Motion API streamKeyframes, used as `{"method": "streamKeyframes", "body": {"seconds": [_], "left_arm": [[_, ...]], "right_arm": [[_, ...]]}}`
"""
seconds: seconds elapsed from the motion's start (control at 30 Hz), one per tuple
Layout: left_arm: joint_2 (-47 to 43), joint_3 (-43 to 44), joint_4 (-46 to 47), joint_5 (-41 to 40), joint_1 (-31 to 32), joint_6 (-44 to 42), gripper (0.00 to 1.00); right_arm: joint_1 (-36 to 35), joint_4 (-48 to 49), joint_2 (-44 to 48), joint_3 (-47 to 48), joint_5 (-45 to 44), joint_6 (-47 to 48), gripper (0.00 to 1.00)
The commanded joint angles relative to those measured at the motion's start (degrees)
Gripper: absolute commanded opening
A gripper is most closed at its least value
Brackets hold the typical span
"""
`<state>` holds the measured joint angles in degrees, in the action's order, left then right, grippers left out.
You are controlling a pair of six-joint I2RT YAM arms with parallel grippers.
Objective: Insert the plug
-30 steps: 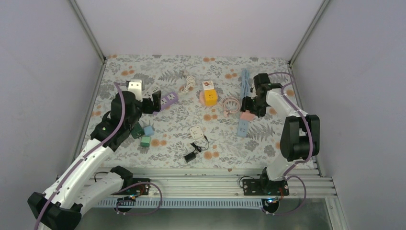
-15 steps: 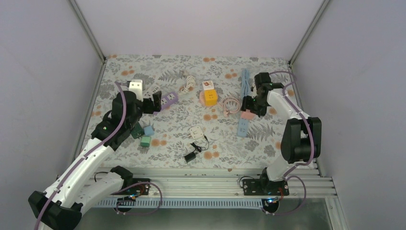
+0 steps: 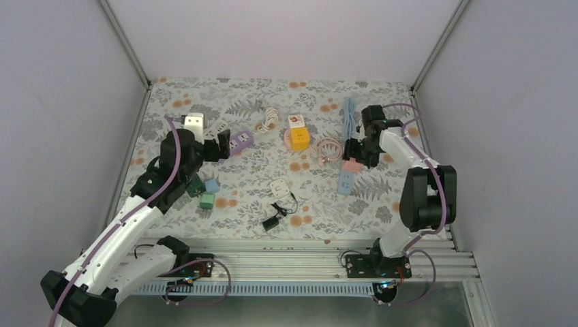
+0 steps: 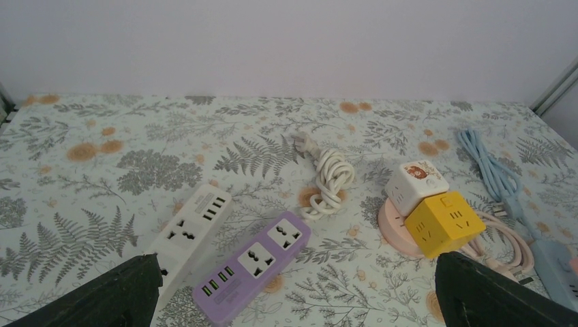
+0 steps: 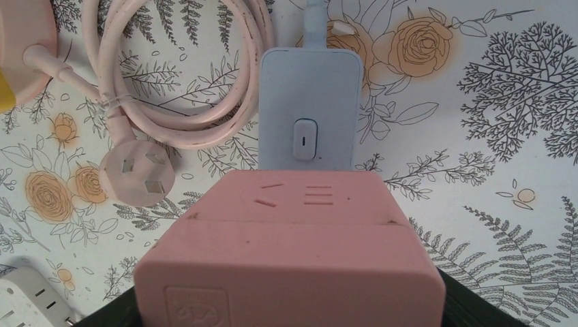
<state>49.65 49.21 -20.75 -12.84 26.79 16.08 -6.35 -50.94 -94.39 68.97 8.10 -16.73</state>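
My right gripper [image 3: 356, 151] [image 5: 290, 306] is shut on a pink socket block [image 5: 293, 252], which fills the lower half of the right wrist view. It hangs just above the switch end of a light blue power strip [image 5: 308, 109] [image 3: 345, 182]. A pink three-pin plug [image 5: 133, 174] on a coiled pink cable [image 3: 329, 148] lies face up just left of the strip. My left gripper [image 3: 221, 145] [image 4: 293, 306] is open and empty. It sits over a purple power strip [image 4: 252, 262] and a white power strip [image 4: 187, 228].
A yellow cube socket [image 3: 300, 138] and a white cube socket [image 3: 295, 121] sit on a pink round base mid-table. A white coiled cable [image 3: 269, 119], a blue cable [image 3: 349, 112], a small white adapter [image 3: 279, 186], a black charger [image 3: 271, 222] and green and blue cubes [image 3: 204, 192] lie around.
My right wrist has shifted very slightly while still holding the pink block over the blue strip. The left arm has not moved.
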Motion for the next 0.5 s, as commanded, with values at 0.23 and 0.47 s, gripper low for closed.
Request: {"method": "streamKeyframes", "body": {"seconds": [0.23,0.47], "left_arm": [[0.02,-0.25,-0.51,0.36,-0.15,0.10,1.00],[0.15,-0.30,-0.56,0.36,-0.15,0.10,1.00]], "right_arm": [[-0.48,2.56,-2.84,-0.80,0.68,0.48,0.39],[-0.50,2.23,-2.61,-1.73,0.25,0.73,0.39]]}}
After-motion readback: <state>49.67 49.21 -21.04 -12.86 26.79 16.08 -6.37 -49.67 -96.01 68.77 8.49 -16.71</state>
